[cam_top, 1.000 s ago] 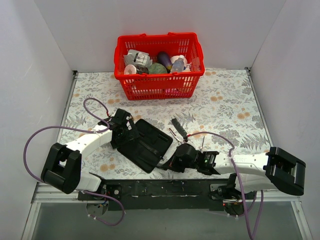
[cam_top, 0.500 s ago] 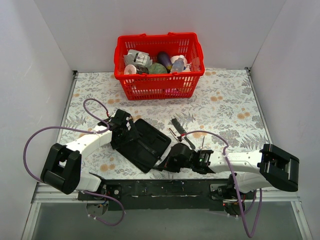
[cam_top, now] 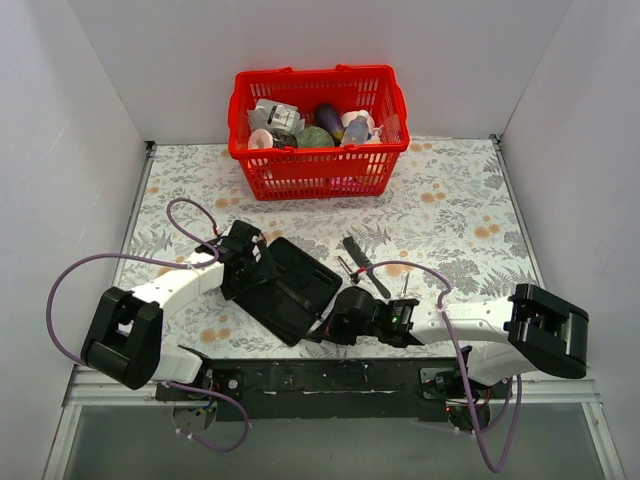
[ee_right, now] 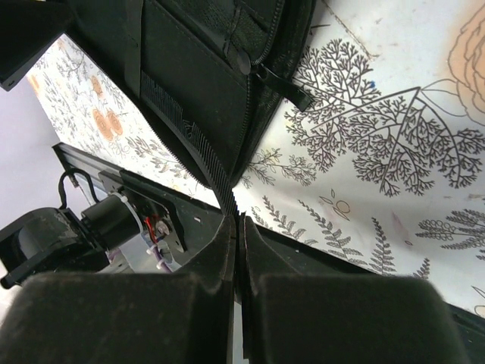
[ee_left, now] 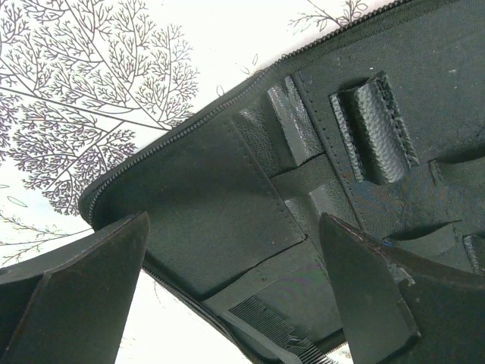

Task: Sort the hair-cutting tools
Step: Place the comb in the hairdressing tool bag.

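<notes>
The black folding case [cam_top: 292, 284] lies open on the table, left of centre. My right gripper [cam_top: 336, 326] is shut on the black comb [ee_right: 203, 155] at the case's near right edge. The comb's toothed end reaches in over the case's lining [ee_right: 189, 68]. That end also shows in the left wrist view [ee_left: 276, 334]. My left gripper [cam_top: 249, 267] is open and empty, low over the case's left half [ee_left: 227, 182], its jaws wide apart. The silver scissors [cam_top: 347, 268] lie on the table just right of the case, next to a slim dark tool [cam_top: 357, 251].
A red plastic basket [cam_top: 318, 168] with bottles and packets stands at the back centre. White walls close in both sides and the back. The black mounting rail [cam_top: 330, 375] runs along the near edge. Purple cables loop beside both arms.
My right gripper has moved left toward the case with the comb in it, and the comb's end now lies over the case. The left arm has not moved.
</notes>
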Controlling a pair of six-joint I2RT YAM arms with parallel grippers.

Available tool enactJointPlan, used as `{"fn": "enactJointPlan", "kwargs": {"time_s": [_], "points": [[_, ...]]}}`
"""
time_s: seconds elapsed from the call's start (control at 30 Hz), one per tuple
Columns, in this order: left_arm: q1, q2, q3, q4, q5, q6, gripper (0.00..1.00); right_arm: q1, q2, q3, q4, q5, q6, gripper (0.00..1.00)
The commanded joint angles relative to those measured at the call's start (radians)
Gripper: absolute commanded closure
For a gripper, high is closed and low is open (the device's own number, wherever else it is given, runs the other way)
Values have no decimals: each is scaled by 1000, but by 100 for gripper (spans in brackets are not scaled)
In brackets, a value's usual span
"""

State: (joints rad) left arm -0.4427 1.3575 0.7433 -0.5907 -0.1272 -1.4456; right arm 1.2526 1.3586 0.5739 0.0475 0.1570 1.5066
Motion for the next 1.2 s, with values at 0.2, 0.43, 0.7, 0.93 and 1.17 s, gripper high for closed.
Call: {"fn": "enactJointPlan", "kwargs": {"time_s": [0.2,0.43,0.7,0.93,1.17], "points": [[-7,-54,-7,-4,-2,19,4,-12,100,50,-71,36,7,99],[-5,-70,-5,-18,8,17,4,-13,223,156,-98,64,79,99],[-7,-95,-9,-31,12,17,4,-15,342,210,-93,44,129,99],[-5,-97,-2,-35,14,24,4,-15,425,247,-72,61,141,99],[-5,-92,-5,-35,20,25,4,-24,430,245,-72,104,153,99]]}}
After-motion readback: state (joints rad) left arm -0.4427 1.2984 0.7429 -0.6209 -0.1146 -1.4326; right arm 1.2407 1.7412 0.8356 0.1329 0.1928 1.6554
